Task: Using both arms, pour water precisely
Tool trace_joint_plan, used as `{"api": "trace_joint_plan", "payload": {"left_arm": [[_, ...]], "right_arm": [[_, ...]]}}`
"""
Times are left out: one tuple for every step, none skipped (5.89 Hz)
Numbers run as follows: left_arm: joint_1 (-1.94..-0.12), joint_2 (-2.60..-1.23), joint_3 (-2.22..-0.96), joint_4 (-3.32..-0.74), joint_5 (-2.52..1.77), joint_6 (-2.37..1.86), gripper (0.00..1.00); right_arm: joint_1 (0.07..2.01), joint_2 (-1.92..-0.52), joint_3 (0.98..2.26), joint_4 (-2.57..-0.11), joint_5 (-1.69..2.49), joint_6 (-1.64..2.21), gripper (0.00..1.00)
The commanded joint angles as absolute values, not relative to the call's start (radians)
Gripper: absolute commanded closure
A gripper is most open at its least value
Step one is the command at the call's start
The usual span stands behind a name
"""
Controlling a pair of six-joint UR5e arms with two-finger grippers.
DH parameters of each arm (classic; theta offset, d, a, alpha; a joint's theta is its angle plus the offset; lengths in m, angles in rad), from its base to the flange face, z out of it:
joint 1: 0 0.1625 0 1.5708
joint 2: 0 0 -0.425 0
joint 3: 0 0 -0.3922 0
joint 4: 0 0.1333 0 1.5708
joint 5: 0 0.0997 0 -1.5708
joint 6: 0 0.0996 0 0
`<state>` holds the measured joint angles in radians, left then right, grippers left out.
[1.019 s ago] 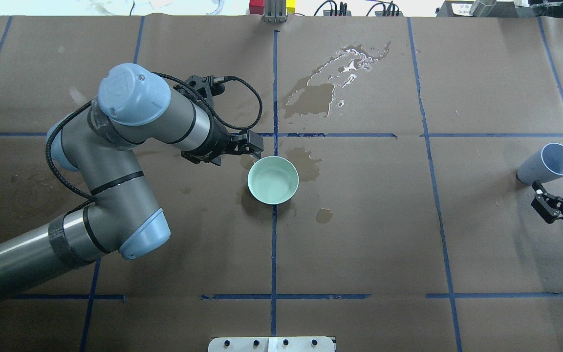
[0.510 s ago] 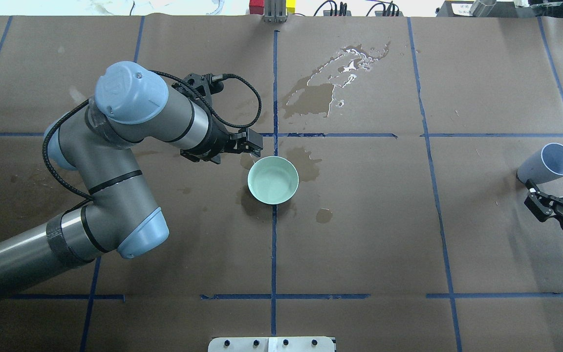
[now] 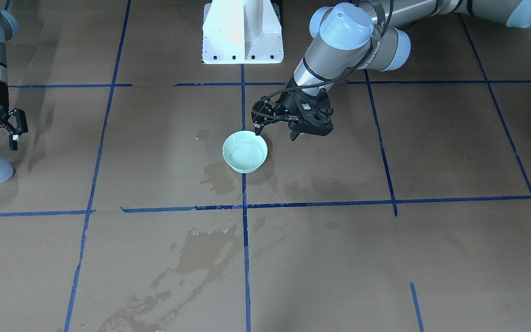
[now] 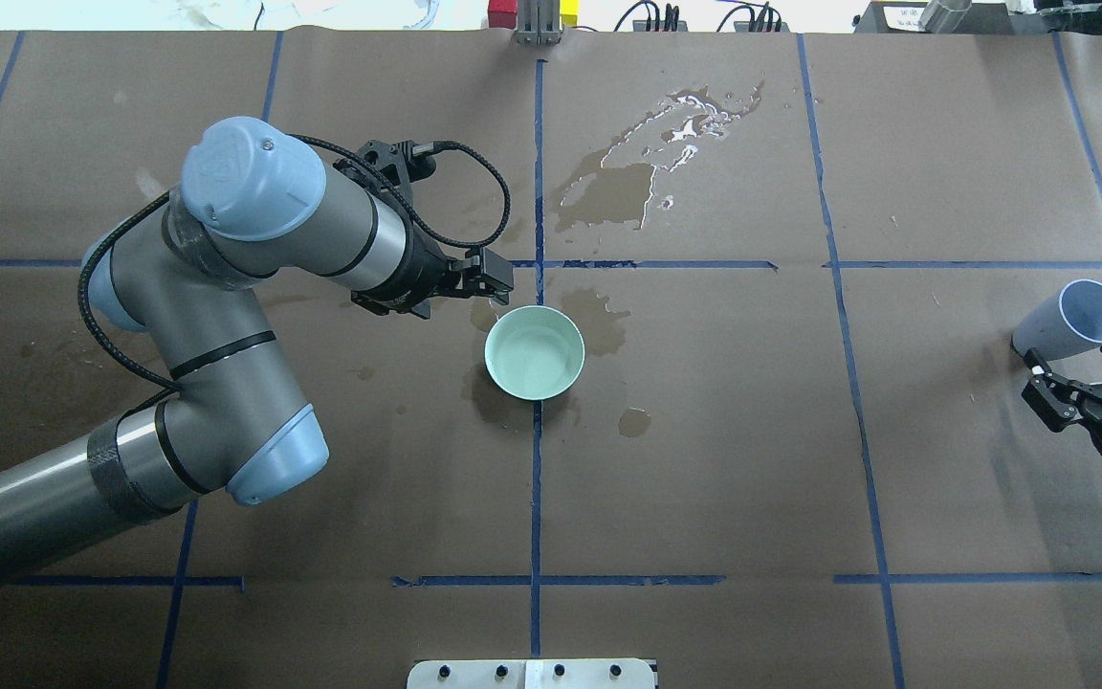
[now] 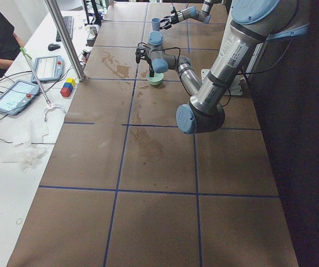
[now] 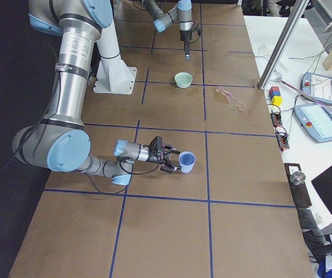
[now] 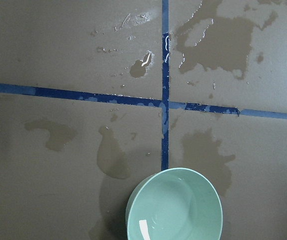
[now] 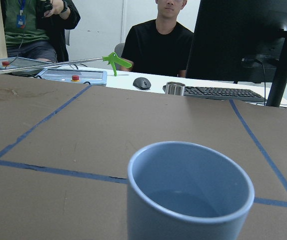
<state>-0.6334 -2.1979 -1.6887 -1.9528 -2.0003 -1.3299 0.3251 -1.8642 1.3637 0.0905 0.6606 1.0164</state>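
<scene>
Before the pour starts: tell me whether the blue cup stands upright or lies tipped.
Upright. The blue cup stands on its base on the brown paper, rim up, just ahead of the open right gripper.

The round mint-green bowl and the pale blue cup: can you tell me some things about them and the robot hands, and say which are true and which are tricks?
1. The round mint-green bowl stands upright on the brown paper-covered table. True.
2. The left gripper is clamped on the bowl's rim. False: it sits beside the bowl, holding nothing.
3. The pale blue plastic cup is right next to the bowl. False: it stands far off, near the right gripper.
4. The right gripper is open, just short of the cup. True.
5. Wet stains darken the paper. True.
6. The bowl is tipped over. False: it is upright.
</scene>
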Motion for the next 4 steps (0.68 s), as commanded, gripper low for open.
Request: {"api": "trace_joint_plan", "payload": {"left_arm": [[-0.632, -2.186, -1.693, -1.953, -2.000, -1.330, 0.00], [-0.632, -2.184, -1.694, -1.953, -2.000, -1.330, 0.00], [-0.634, -2.184, -1.694, -1.953, -2.000, -1.330, 0.00], [-0.634, -2.184, -1.694, -1.953, -2.000, -1.330, 0.00]], "right_arm": [[0.346, -1.861, 1.351, 0.089, 0.661, 1.022, 0.00], [0.359, -1.858, 1.350, 0.087, 0.664, 1.022, 0.00], [0.379, -1.798, 1.307, 0.087, 0.667, 1.014, 0.01], [0.391, -1.792, 1.295, 0.089, 0.673, 1.012, 0.01]]}}
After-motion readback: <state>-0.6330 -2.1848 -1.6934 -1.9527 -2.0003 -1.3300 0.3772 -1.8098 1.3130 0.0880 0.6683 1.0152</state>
